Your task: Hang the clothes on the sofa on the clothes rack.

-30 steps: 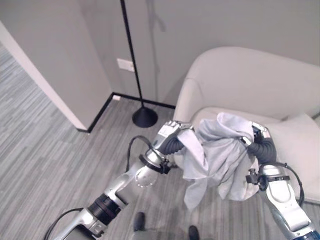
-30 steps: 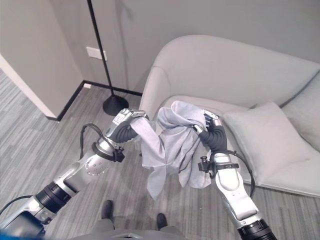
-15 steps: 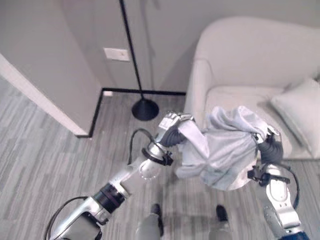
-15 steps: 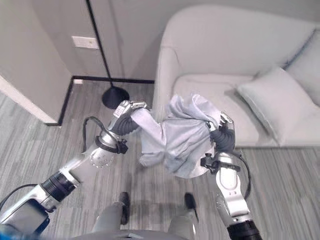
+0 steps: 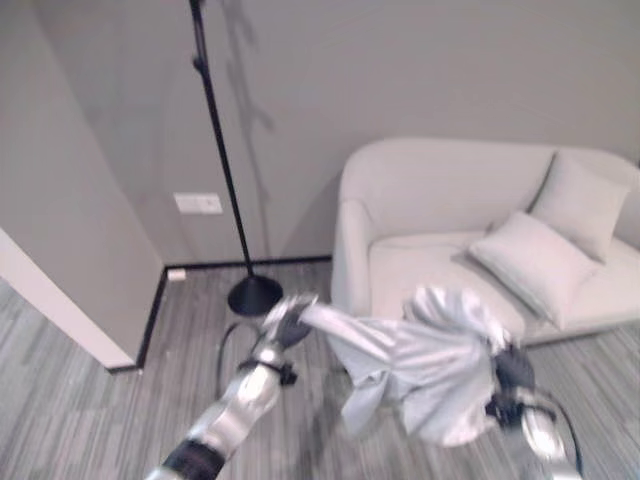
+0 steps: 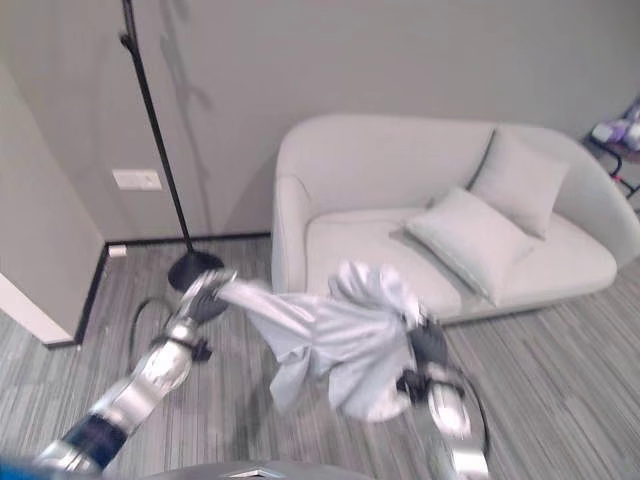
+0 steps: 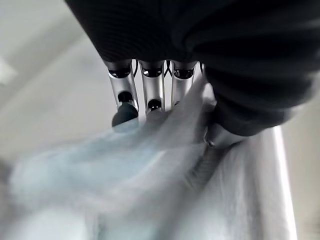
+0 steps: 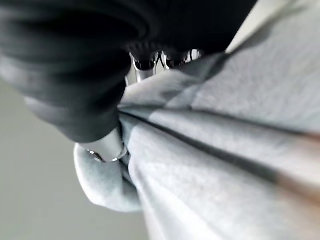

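the left hand (image 5: 287,322) grips one end of a pale grey garment (image 5: 415,365), its fingers (image 7: 150,92) and thumb curled into the cloth in the left wrist view. the right hand (image 6: 428,345) clutches the other end, cloth bunched over its fingers and against its thumb (image 8: 102,147) in the right wrist view. the garment hangs in the air between the two hands, clear of the floor, stretched on the left side and piled in a loose heap over the right hand, with folds drooping below. it is held in front of the sofa (image 6: 400,180), off the seat and just before the near armrest. the sofa is light grey and rounded, set against a grey wall (image 5: 400,70). two cushions (image 6: 470,238) lie on its seat, one flat toward the middle, one propped against the back at the far end. to the left of the sofa stands a thin black pole (image 5: 220,160) on a round black base (image 5: 254,295), near the left hand. a white socket plate (image 5: 197,203) sits low on the wall beside the pole. grey striped carpet (image 6: 570,350) covers the floor.
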